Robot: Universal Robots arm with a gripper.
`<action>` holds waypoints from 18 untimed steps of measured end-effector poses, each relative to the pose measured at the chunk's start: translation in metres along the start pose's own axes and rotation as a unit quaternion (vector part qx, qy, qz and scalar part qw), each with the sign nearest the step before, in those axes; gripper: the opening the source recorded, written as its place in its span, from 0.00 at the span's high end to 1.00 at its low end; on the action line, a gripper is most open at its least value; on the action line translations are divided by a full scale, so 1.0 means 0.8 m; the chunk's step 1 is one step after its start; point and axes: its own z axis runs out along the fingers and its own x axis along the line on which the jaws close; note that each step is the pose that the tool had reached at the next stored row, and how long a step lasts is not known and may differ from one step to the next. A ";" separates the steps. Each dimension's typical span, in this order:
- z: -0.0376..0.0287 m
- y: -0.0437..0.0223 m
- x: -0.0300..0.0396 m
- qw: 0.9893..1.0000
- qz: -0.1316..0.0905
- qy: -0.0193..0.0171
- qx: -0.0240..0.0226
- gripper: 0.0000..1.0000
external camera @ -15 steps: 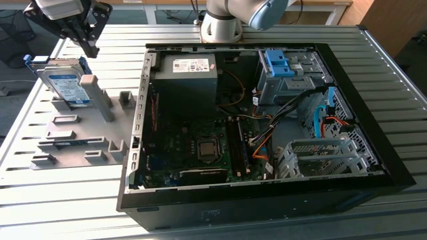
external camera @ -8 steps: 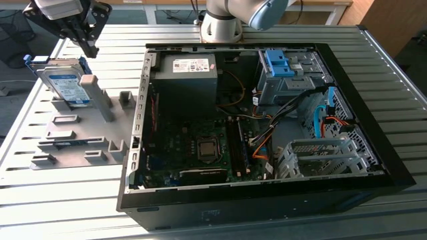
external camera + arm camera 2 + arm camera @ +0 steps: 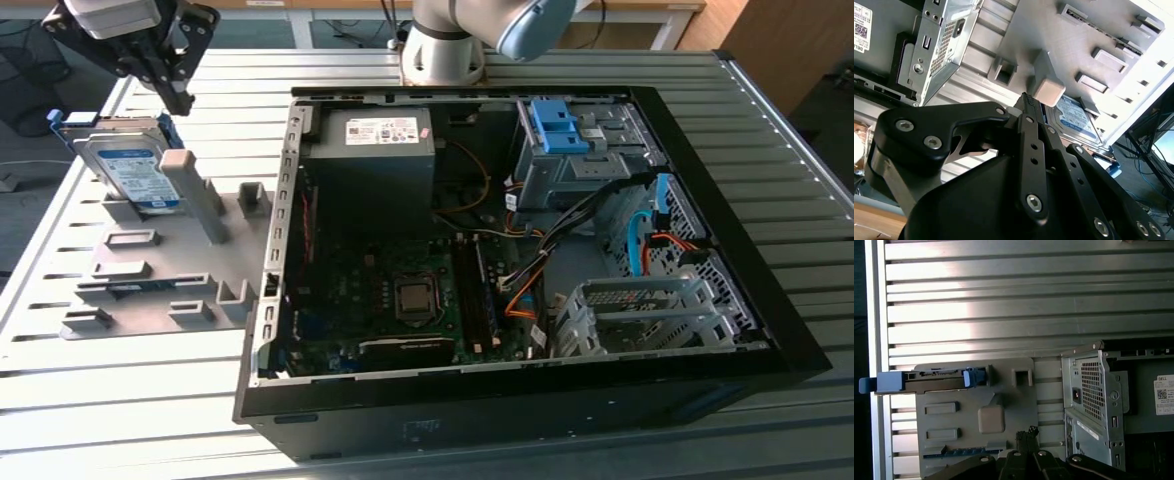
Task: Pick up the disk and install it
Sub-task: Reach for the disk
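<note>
The disk is a silver-grey drive with a white-and-blue label and blue side rails. It stands tilted on its edge in a grey holder at the exterior view's left. My gripper hangs just above and behind the disk, apart from it, shut with nothing between its fingers. In the second wrist view the closed fingertips point toward a grey post, with the disk's label beyond. The first wrist view shows the disk edge-on and the gripper off to one side of it.
An open computer case lies on the slatted metal table. Inside are a dark-grey box with a white sticker, a blue latch on a grey cage, a mainboard, cables and a perforated metal cage.
</note>
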 end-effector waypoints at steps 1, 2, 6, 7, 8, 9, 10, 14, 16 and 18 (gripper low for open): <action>0.0001 0.0022 0.0005 1.000 0.000 0.000 0.000 0.89; 0.0003 0.0046 0.0010 1.000 0.000 0.000 0.000 0.89; 0.0010 0.0148 0.0073 1.000 0.000 0.000 0.000 0.89; 0.0010 0.0161 0.0108 1.000 0.000 0.000 0.000 0.89; 0.0012 0.0171 0.0141 1.000 0.000 0.000 0.000 0.89; 0.0014 0.0179 0.0174 1.000 0.001 0.000 0.000 0.89; 0.0014 0.0185 0.0197 1.000 0.001 0.001 0.000 0.89; 0.0018 0.0196 0.0240 1.000 0.002 0.008 0.000 0.89; 0.0018 0.0196 0.0245 1.000 0.002 0.009 0.001 0.89; 0.0019 0.0196 0.0246 1.000 0.002 0.010 0.000 0.89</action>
